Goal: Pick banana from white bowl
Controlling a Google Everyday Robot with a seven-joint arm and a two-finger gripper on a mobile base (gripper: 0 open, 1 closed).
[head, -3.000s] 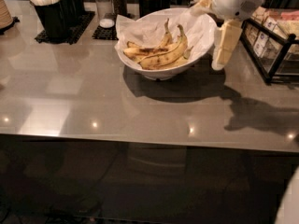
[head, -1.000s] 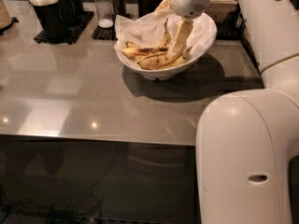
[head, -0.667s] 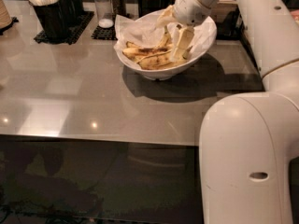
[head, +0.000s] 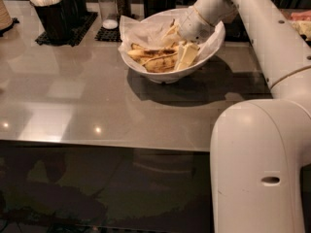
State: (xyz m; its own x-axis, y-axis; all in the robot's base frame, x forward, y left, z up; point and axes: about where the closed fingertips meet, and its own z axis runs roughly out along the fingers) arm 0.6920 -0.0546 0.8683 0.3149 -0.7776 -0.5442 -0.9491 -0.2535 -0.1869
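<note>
**Inspector:** Surface?

**Assistant:** A glossy grey counter (head: 87, 96), with light spots reflected near its front edge and dark panelling below.

**Inspector:** Location of the banana?

**Assistant:** The banana (head: 158, 63), yellow with dark blotches, lies inside the white bowl (head: 163, 76), toward its front. It rests on the crinkled white paper (head: 141, 30) lining the bowl. A second blotched piece (head: 143, 53) lies just behind it, touching.

**Inspector:** The gripper?

**Assistant:** The gripper (head: 187, 56) is down inside the bowl at the banana's right end, touching it or just beside it (contact cannot be confirmed). It is still mostly open, not clamped on the fruit.

**Inspector:** The arm?

**Assistant:** The white arm (head: 257, 28) slants from the upper right down over the bowl's far rim. Its large white housing (head: 257, 169) fills the lower right foreground.

**Inspector:** Surroundings?

**Assistant:** Black cup holders (head: 53, 18) stand at the back left, well apart from the bowl, holding white items. Two shakers (head: 109, 4) stand on a black mat behind the bowl's left side. The bowl's shadow falls on the counter to its front and right.
</note>
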